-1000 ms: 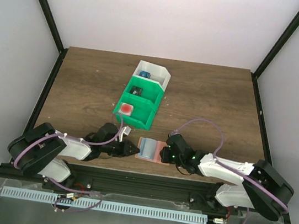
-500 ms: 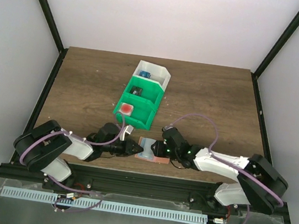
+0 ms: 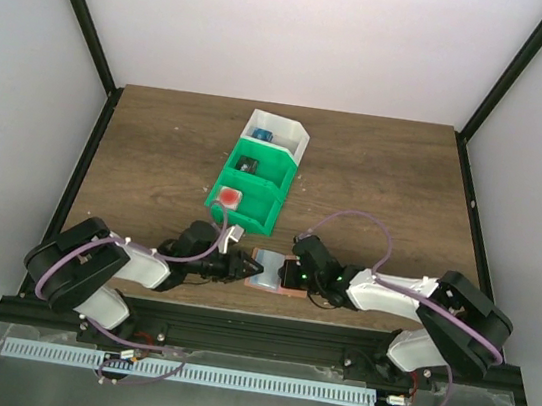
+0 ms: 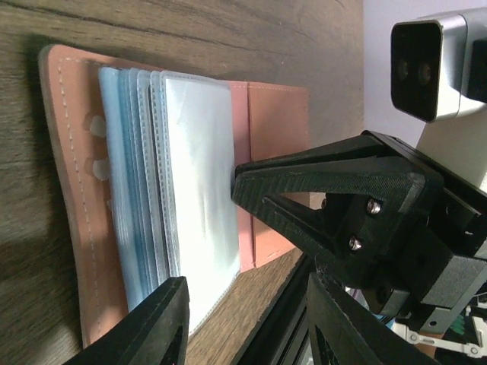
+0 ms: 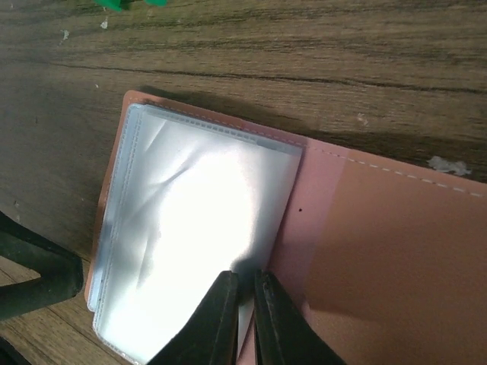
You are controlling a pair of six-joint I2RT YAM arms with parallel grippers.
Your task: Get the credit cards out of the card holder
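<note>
The salmon-brown card holder (image 3: 261, 285) lies open at the table's near edge, between my two grippers. Pale blue and whitish plastic sleeves (image 4: 194, 175) sit stacked in it, fanned at their left edges. In the right wrist view the top whitish sleeve (image 5: 198, 228) covers the holder's left half, and the bare salmon flap (image 5: 396, 243) lies to the right. My right gripper (image 5: 247, 319) is nearly shut, with the right edge of that top sleeve pinched between its jaws. My left gripper (image 4: 247, 323) stands open at the holder's near-left edge with nothing between its fingers.
A green-and-white three-compartment bin (image 3: 244, 222) stands just behind the holder, with a red block (image 3: 227, 197) in its nearest compartment. The table's front edge and the black rail lie right beside the holder. My right gripper's black tip (image 4: 243, 190) fills the right of the left wrist view.
My right gripper slid left onto the sleeves and closed on the top sleeve's edge. My left gripper moved up to the holder's left edge and opened wider.
</note>
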